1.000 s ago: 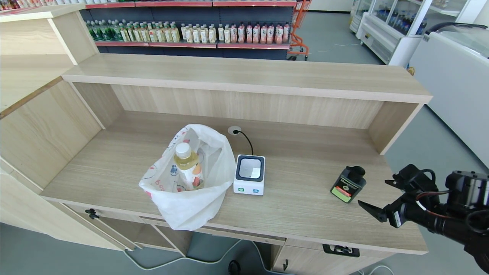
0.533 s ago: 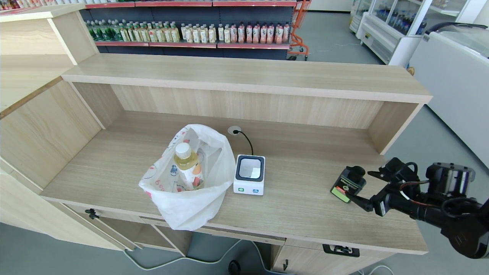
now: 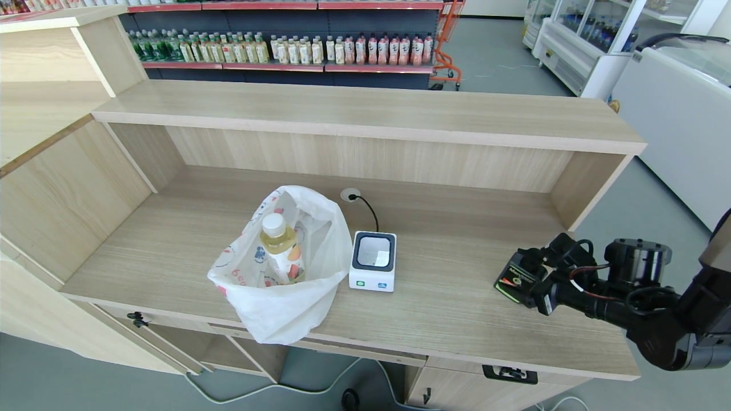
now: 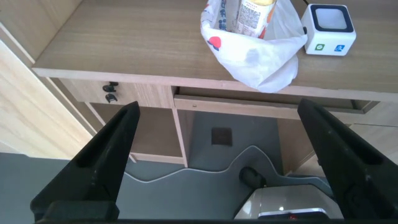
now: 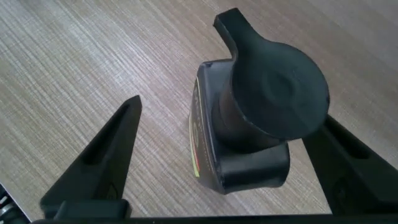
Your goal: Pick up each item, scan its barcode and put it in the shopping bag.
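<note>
Print on bag (image 3: 281, 313), bottle (image 3: 280, 246), black container (image 3: 515, 281): seemingly illegible.

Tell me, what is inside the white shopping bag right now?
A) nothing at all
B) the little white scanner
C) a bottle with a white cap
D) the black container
C: a bottle with a white cap stands inside the shopping bag, while the black container sits out on the counter.

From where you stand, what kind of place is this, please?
Most likely a shop's checkout counter: a barcode scanner and a plastic shopping bag sit on the wooden counter, and shelves of bottled drinks stand behind, with a chest freezer on the right.
</note>
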